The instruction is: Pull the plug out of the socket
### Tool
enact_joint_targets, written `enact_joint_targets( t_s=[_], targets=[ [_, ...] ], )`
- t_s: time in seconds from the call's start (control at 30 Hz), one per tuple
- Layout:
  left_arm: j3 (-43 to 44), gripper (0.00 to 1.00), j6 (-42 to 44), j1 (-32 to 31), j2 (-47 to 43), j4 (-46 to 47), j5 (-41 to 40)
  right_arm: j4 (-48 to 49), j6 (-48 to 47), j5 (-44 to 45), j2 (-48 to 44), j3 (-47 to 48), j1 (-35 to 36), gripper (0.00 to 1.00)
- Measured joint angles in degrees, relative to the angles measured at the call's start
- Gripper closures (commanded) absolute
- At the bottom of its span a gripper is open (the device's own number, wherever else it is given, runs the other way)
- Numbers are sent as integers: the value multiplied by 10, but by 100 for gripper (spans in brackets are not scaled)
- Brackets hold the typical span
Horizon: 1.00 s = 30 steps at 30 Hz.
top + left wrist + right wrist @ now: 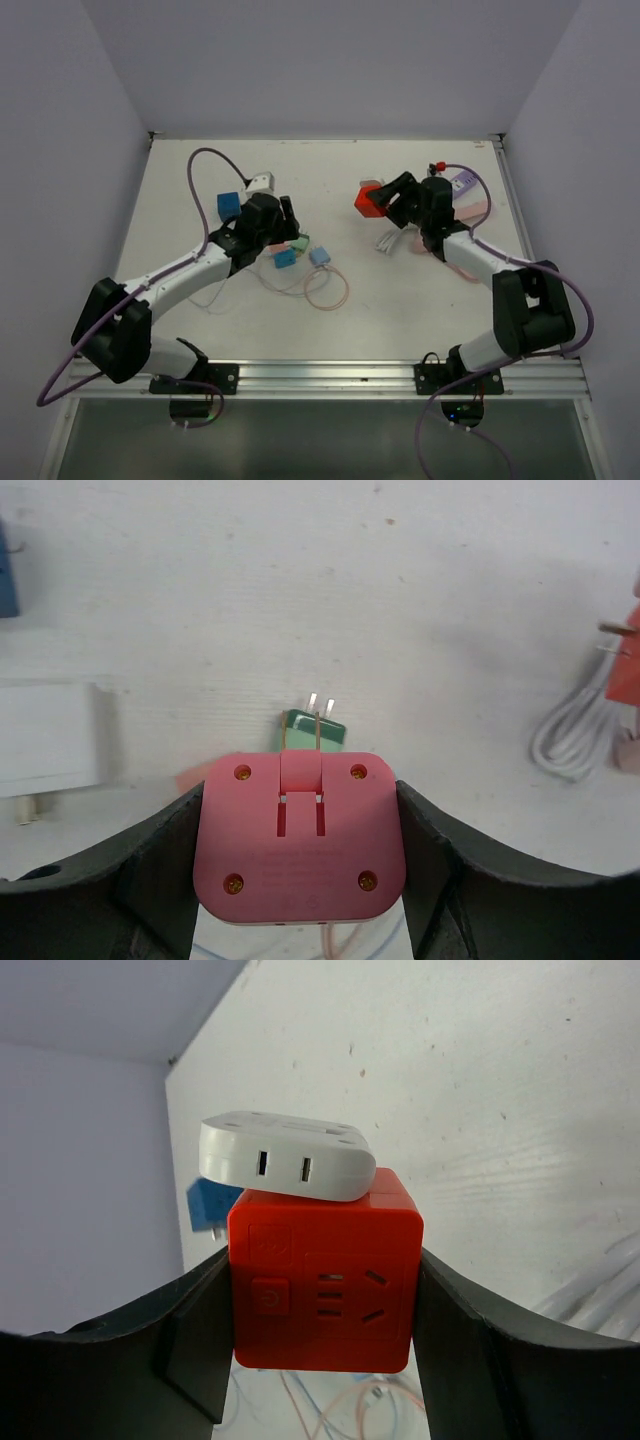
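My left gripper (275, 235) (300, 845) is shut on a pink square plug (300, 835), with a finger on each side. The plug's two metal prongs (322, 720) stick out bare, touching nothing. The plug is all but hidden by the gripper in the top view (276, 246). My right gripper (388, 200) (322, 1295) is shut on a red cube socket (325, 1280) (368, 202), held off the table well to the right of the plug. A white adapter (285, 1155) sits against the socket's top face.
A green adapter (315, 730) lies just beyond the pink plug. A white adapter (262, 183) and a blue cube (229, 205) lie at the back left. Small blue adapters (285, 258) and thin looped cables (325, 290) lie mid-table. A coiled white cable (390, 240) and a purple-and-pink block (465, 190) lie by the right arm.
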Motion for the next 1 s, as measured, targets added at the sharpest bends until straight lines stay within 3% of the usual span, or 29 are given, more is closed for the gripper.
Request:
enact_joint_targets(
  t_s=[0.3,0.53,0.73,1.0],
  targets=[
    [-8,74,53,106,47,-22,0,-139,-206,-83,-68,7,3,100],
    [-1,72,78,112,122,-3,23,-217,-301,-99,-112,5,12,100],
    [42,64,83,112,188,8,25,-256,-347,-113,-130,-1,16,100],
    [60,30,84,113,222,2,10,-305,-406,-122,-139,-1,33,100]
  ],
)
